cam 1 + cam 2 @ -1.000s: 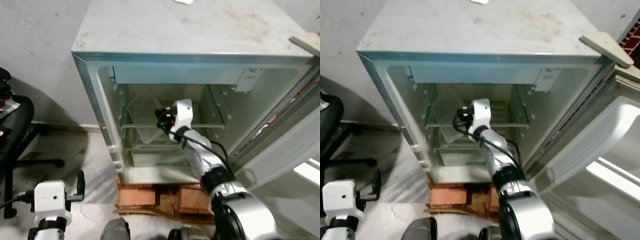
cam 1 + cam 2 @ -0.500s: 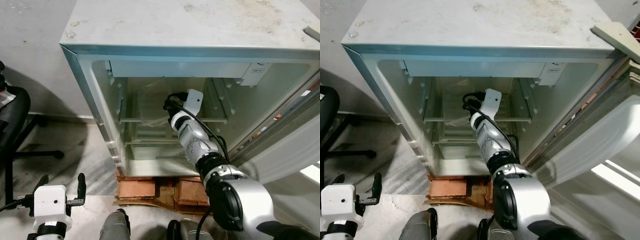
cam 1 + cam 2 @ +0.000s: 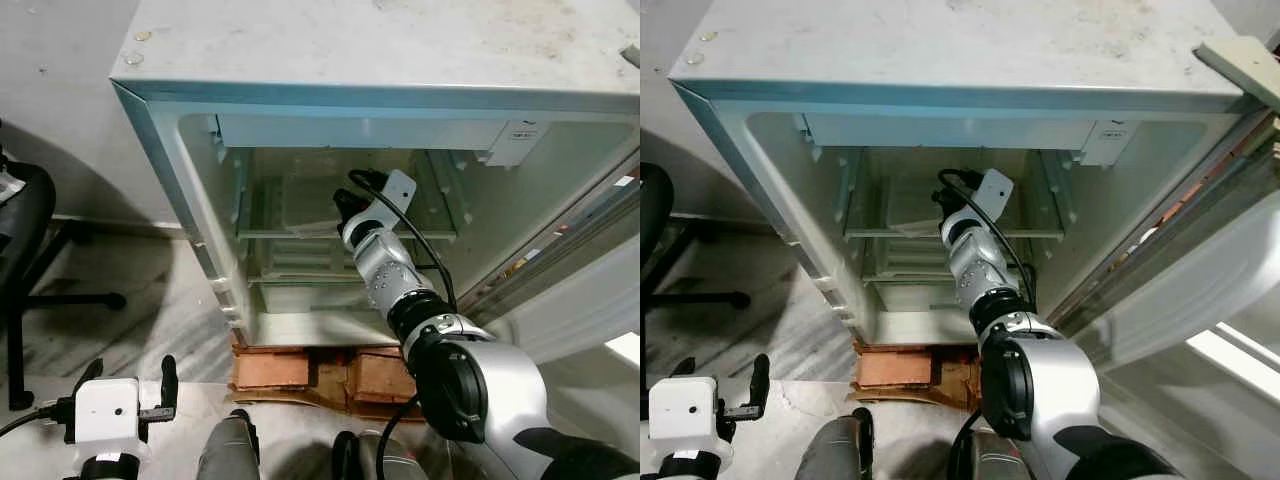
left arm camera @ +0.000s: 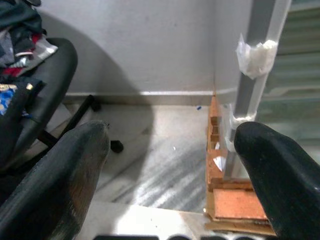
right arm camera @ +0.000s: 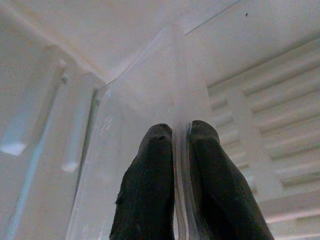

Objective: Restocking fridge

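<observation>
The small fridge stands open in front of me. My right arm reaches into it, and my right gripper is at the level of the upper glass shelf. A clear plastic tray lies over that shelf, toward the back. In the right wrist view my right gripper is shut on the tray's thin clear edge. My left gripper hangs low at the left beside the fridge, open, with nothing between its fingers.
The fridge door stands open on the right. Bricks and boards prop up the fridge. A black office chair with clothes on it stands at the left on the marble floor.
My right gripper has moved down and pushed deeper into the fridge with the clear tray, which has gone from tilted to nearly flat at the upper shelf. The camera has shifted slightly.
</observation>
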{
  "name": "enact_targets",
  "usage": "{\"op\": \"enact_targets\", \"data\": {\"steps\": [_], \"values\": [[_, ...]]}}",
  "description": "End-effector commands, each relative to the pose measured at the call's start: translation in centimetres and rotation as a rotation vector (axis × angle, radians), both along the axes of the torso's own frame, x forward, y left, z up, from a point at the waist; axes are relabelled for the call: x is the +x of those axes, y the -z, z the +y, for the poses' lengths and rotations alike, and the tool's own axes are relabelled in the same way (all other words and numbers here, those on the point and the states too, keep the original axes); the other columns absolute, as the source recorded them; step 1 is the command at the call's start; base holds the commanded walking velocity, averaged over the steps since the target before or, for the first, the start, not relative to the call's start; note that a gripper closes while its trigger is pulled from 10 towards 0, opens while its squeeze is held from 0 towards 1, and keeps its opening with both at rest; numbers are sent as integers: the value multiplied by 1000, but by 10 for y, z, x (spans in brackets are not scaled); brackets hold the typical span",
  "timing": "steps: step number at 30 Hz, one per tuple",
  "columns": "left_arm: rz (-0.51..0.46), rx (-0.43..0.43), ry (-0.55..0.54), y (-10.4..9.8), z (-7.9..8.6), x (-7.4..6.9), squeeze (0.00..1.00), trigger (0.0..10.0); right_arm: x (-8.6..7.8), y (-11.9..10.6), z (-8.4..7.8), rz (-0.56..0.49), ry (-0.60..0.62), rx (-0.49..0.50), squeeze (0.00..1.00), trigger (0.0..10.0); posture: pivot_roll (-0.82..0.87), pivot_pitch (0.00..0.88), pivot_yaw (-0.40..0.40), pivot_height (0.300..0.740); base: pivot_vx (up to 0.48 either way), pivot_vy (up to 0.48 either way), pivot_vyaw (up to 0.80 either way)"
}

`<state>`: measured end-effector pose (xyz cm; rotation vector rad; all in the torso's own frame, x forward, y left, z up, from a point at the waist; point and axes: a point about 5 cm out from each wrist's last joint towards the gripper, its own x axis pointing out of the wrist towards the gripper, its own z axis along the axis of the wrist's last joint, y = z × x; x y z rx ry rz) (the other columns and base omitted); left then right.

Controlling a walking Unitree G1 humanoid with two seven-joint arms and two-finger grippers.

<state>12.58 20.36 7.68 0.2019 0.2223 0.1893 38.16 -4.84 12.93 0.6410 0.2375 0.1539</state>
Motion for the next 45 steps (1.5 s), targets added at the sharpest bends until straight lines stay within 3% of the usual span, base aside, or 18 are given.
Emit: {"op": "enact_targets", "data": {"steps": [1,3,4,11,21,28,30,35,36,38,45], "values": [[21,11,-12,0,2,-6,0,10000,-24,9,64,100,-137,78,0,10000,322,285,-78,740,0,0,0],[24,12,-14,0,2,-7,0,10000,-27,9,71,102,-157,85,16,10000,325,288,-79,740,0,0,0],[25,12,-16,0,2,-7,0,10000,-29,8,75,103,-169,101,1000,10000,327,290,-82,740,0,0,0],[33,14,-24,0,0,-9,0,10000,-36,-4,99,42,-294,157,1000,10000,332,295,-84,740,0,0,0],[30,13,-17,1,-1,-4,0,10000,-39,-2,100,25,-355,187,1000,10000,309,281,-85,740,0,0,0],[21,26,1,2,3,4,0,10000,-26,-11,83,-52,-301,178,1000,10000,312,259,-69,740,0,0,0],[16,39,6,0,6,6,0,10000,-21,-14,72,-108,-273,79,1000,10000,311,250,-63,740,0,0,0],[13,43,4,0,9,9,0,10000,-18,-14,66,-132,-260,8,1000,10000,301,234,-62,740,0,0,0],[7,49,12,1,8,12,0,10000,-14,-12,54,-146,-237,-52,1000,10000,295,225,-60,740,0,0,0],[2,54,22,1,7,15,0,10000,-11,-12,45,-158,-220,-87,1000,10000,292,222,-59,740,0,0,0],[-11,54,33,3,8,24,0,10000,-3,-13,13,-221,-169,-148,1000,10000,254,211,-64,740,0,0,0]]}}
